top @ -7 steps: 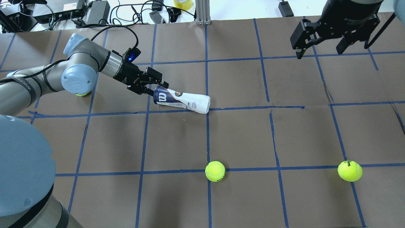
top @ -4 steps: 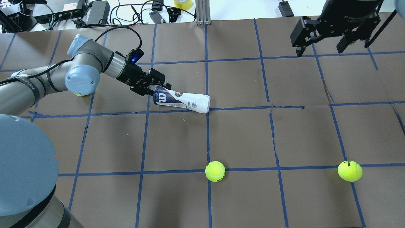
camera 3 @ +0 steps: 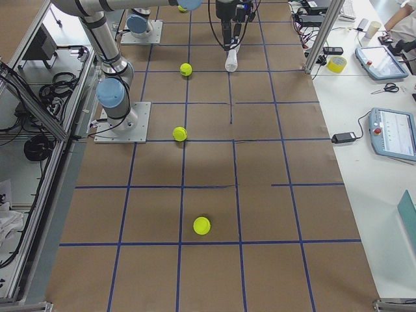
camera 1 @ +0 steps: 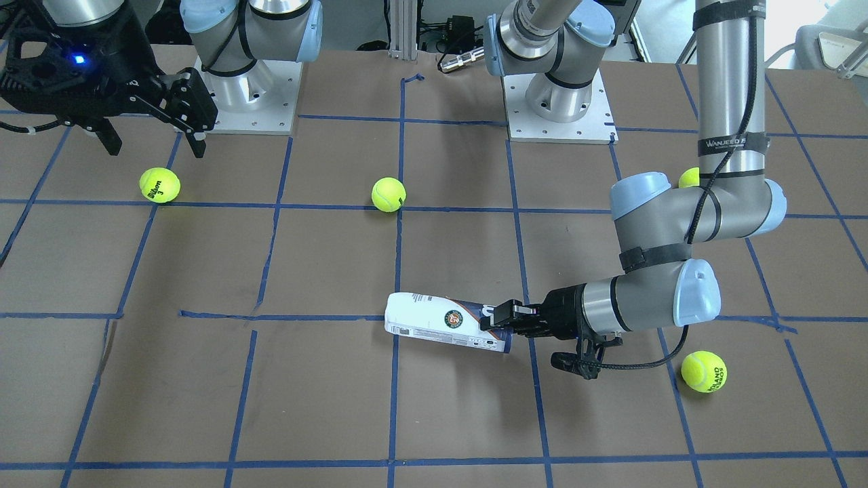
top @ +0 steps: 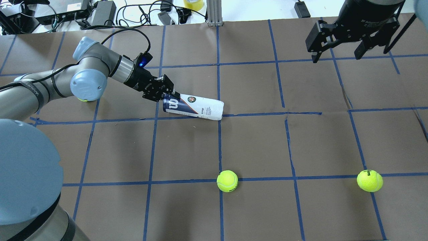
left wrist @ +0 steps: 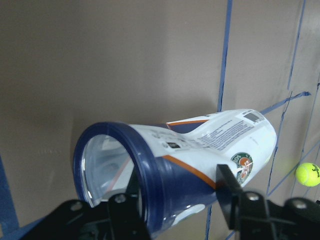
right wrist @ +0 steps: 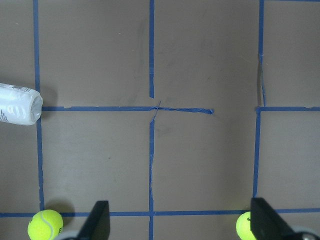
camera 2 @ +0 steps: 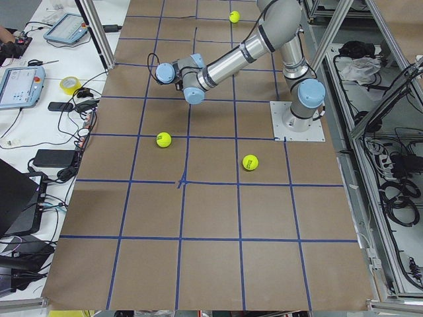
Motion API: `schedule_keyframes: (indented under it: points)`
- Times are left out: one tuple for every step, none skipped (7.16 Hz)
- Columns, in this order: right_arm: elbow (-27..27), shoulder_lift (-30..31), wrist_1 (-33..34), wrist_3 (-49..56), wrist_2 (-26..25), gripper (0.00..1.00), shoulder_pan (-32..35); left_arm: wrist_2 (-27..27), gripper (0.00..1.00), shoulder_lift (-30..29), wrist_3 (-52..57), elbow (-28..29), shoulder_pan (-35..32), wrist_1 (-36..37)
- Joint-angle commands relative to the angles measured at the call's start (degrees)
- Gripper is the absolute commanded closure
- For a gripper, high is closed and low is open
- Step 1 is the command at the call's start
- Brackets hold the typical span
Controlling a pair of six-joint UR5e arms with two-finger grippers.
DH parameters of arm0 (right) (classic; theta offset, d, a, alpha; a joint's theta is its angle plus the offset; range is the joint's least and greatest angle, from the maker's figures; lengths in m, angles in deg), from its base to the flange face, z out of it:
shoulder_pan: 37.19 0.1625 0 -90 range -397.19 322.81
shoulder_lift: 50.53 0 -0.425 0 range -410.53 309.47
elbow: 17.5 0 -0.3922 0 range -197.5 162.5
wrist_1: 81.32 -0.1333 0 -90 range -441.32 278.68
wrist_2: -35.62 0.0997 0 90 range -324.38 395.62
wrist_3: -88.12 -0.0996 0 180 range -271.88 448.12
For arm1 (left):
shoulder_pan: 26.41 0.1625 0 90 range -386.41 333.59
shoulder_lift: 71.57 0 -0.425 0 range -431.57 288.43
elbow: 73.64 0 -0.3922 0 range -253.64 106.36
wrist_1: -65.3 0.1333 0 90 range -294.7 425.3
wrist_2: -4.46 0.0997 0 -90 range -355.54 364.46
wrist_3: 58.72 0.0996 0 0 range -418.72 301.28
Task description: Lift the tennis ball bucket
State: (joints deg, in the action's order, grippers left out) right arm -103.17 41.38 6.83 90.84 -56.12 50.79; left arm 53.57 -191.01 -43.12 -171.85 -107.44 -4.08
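The tennis ball bucket [top: 197,107] lies on its side near the table's middle, navy open end toward my left arm. It also shows in the front view [camera 1: 437,324] and the left wrist view [left wrist: 210,150]. My left gripper [top: 169,94] is closing on the bucket's navy rim, and the wall there looks squeezed. In the left wrist view one finger [left wrist: 131,200] sits at the mouth and the other on the outer wall. I cannot tell whether the bucket is off the paper. My right gripper [top: 336,57] hangs open and empty above the far right of the table.
Tennis balls lie at the near middle [top: 227,181], the near right [top: 369,180] and under my left elbow [top: 86,99]. Another ball [camera 1: 703,371] lies at the near left, under the left upper arm. Cables and boxes [top: 100,11] line the far edge. Brown paper with blue tape lines covers the table.
My left gripper has pushed further onto the bucket's navy end and is closing on it. The bucket has rolled about its axis and shifted slightly right. The right gripper has barely moved.
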Motion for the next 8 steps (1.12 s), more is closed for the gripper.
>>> schedule_keyframes:
  points:
    - [-0.11, 0.03, 0.01, -0.26, -0.02, 0.0, 0.0, 0.02, 1.0, 0.0, -1.01, 0.3, 0.0, 0.12]
    - [-0.02, 0.03, 0.01, -0.35, -0.02, 0.0, 0.0, 0.11, 1.0, 0.61, -3.97, 0.65, 0.0, 0.3]
    - [-0.11, 0.03, 0.01, -0.26, 0.07, 0.0, 0.0, 0.2, 1.0, 1.4, -6.44, 1.43, -0.35, 0.3]
    - [-0.11, -0.06, -0.08, -0.26, 0.16, 0.0, 0.0, 0.81, 1.0, 2.1, -12.73, 3.18, -1.66, 0.3]
    - [-0.19, 0.03, -0.08, -0.26, 0.16, 0.0, 0.0, 2.03, 1.0, 2.98, -16.8, 5.98, -3.76, 0.12]
    - [-0.2, 0.03, -0.08, -0.26, 0.33, 0.0, 0.0, 5.35, 1.0, 3.16, -17.18, 7.58, -4.65, 0.21]
    - [-0.2, 0.03, -0.17, -0.26, 0.34, 0.0, 0.0, 5.73, 1.0, 4.56, -17.54, 7.85, -4.92, 0.21]
    - [-0.2, 0.03, -0.08, -0.26, 0.42, 0.0, 0.0, 8.43, 1.0, 6.05, -17.63, 8.64, -5.62, 0.21]
